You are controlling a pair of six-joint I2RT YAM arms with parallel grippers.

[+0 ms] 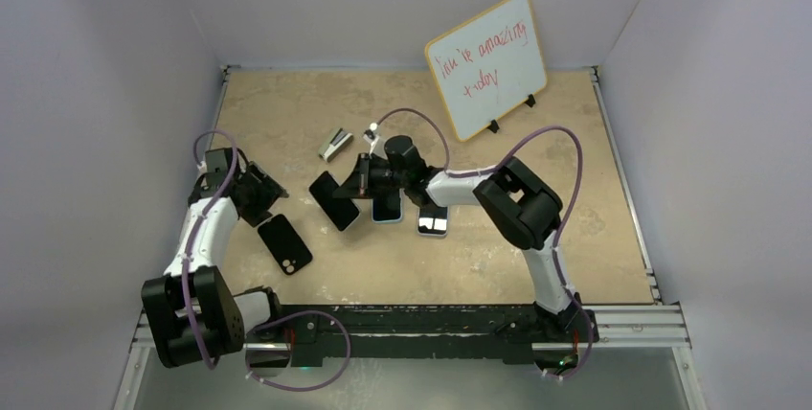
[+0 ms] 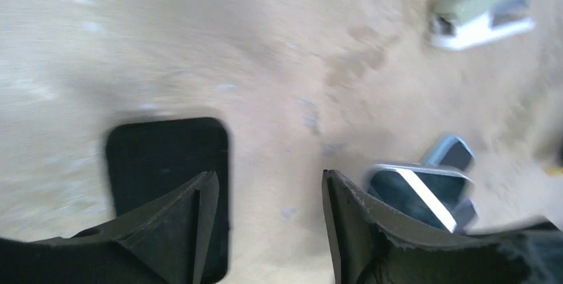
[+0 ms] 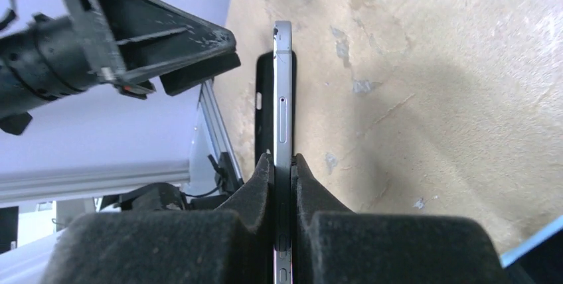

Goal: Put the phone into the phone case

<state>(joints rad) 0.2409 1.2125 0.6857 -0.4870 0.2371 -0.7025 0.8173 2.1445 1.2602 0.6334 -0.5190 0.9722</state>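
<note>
Phone [image 3: 283, 85], edge-on, is pinched by the right gripper [image 3: 283, 161] mid-frame in the top view; the left gripper [image 2: 269, 181] is spread just beside the black case [image 1: 284, 242], lower left. Best to bring the phone flat, seat one corner, press the rest in.

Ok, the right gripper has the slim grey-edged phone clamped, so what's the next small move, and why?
Probably carry the slim grey-edged phone across toward the flat black rectangular phone case. The right gripper is shut on the phone's edge, the case lies apart from it, and the open left gripper hovers over the case, placed to steady it.
</note>
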